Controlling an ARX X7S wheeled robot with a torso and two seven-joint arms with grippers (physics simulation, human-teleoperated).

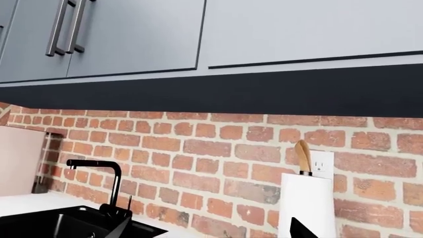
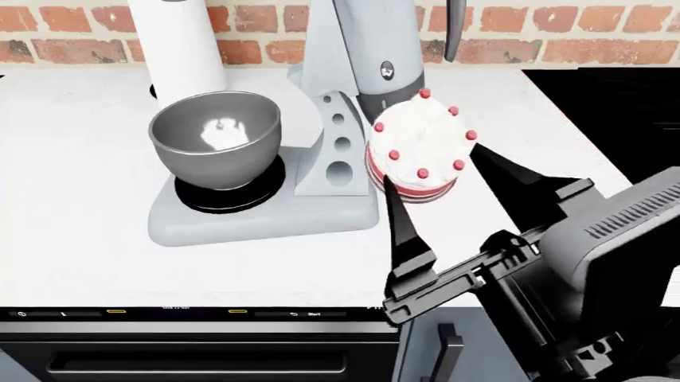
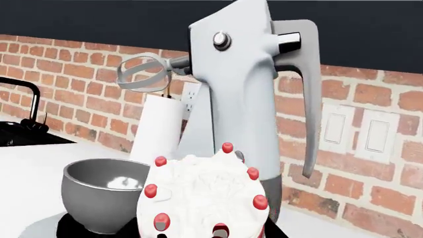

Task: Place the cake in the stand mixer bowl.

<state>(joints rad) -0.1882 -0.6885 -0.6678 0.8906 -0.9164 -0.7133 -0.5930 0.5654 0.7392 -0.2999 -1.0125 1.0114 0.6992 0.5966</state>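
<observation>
black angular right end effector (image 2: 438, 191), ribbed housing

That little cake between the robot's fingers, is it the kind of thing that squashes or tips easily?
Probably yes. The cake has soft-looking white icing, so the right gripper's thin black fingers pressing its striped sides may dent it. It is wider than tall, so it likely sits steady rather than rolling. It looks light, and smaller than the stand mixer bowl.

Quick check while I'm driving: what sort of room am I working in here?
Most likely a home kitchen: a stand mixer on a white countertop, a black sink with faucet, and a brick backsplash under grey wall cabinets.
</observation>
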